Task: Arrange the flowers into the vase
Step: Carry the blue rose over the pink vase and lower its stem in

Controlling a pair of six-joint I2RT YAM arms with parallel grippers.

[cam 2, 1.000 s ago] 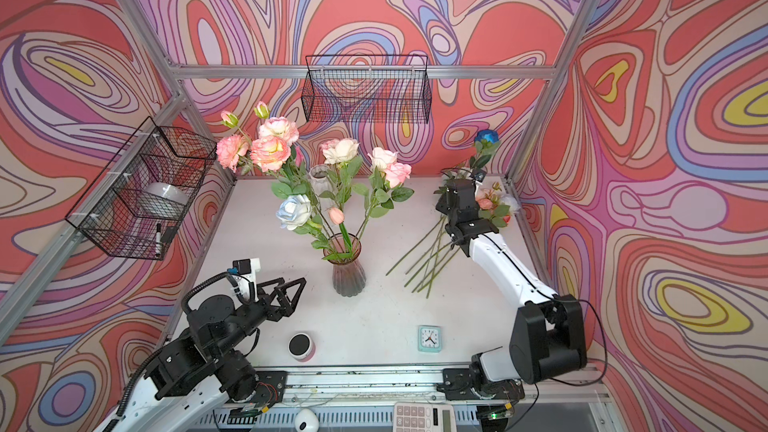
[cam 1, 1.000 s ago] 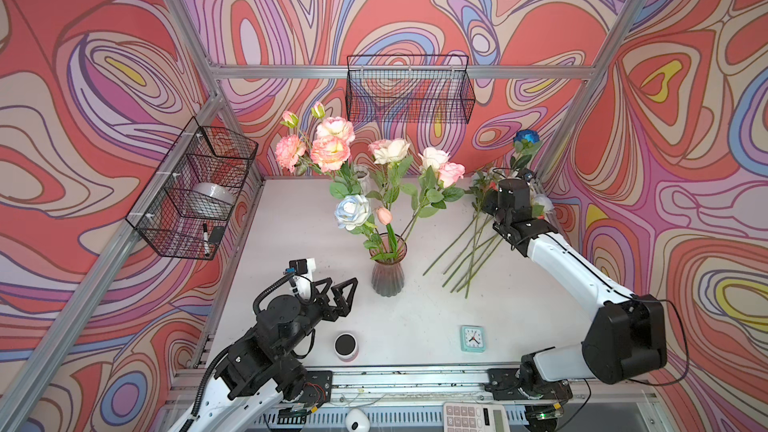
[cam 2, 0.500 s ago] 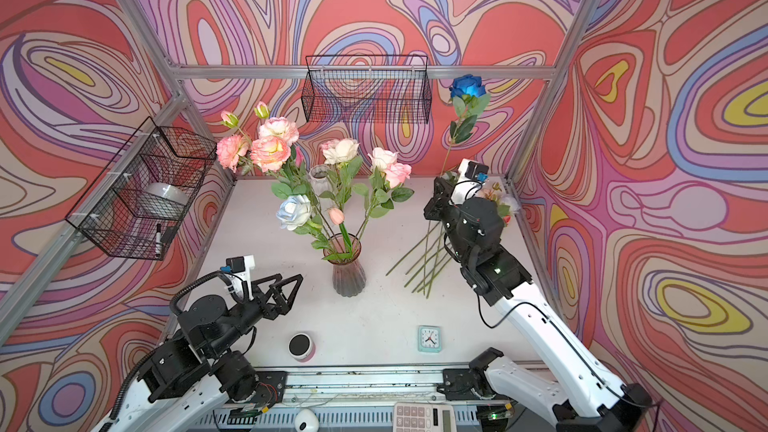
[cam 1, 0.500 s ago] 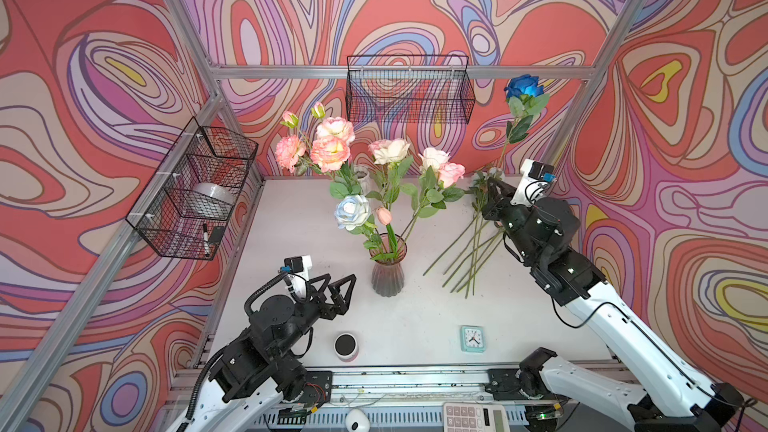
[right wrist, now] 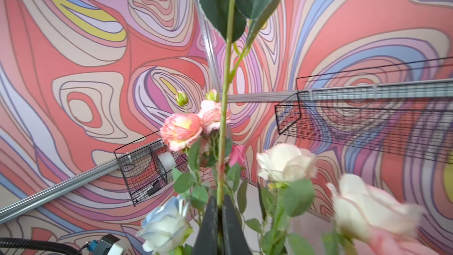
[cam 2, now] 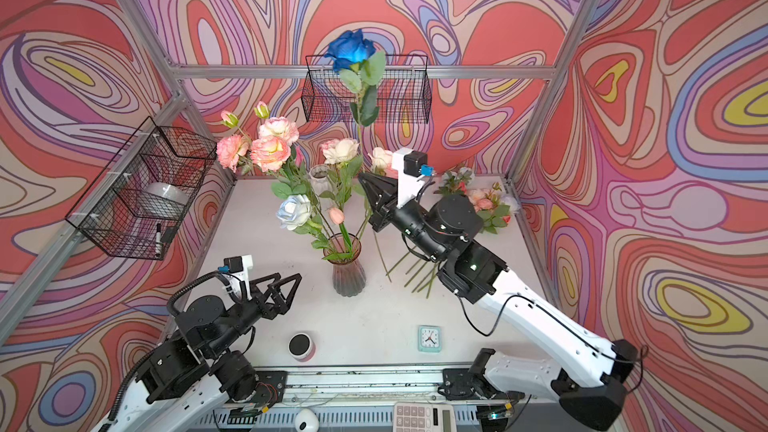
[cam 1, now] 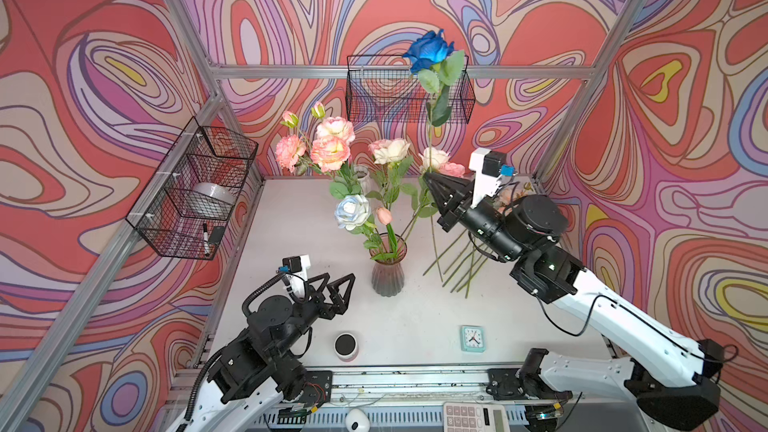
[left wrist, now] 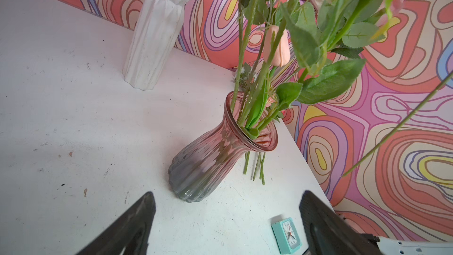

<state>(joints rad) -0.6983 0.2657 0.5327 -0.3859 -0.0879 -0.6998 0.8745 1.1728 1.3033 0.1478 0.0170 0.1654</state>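
The right gripper (cam 1: 427, 177) pinches the thin stem of the dark blue rose (cam 1: 429, 51), now lifted closer beside the ribbed glass vase (cam 1: 387, 274). The left gripper (cam 1: 341, 278) stays spread near the vase.

white table (cam 1: 291, 234) with pink vase (cam 1: 387, 280), white vase (left wrist: 157, 33), loose flowers (cam 2: 488, 207) (lying flat), clock (cam 1: 473, 338)

No text can be read: the teal clock (cam 1: 473, 338) dial and the calculator (cam 1: 473, 418) keys are too small.
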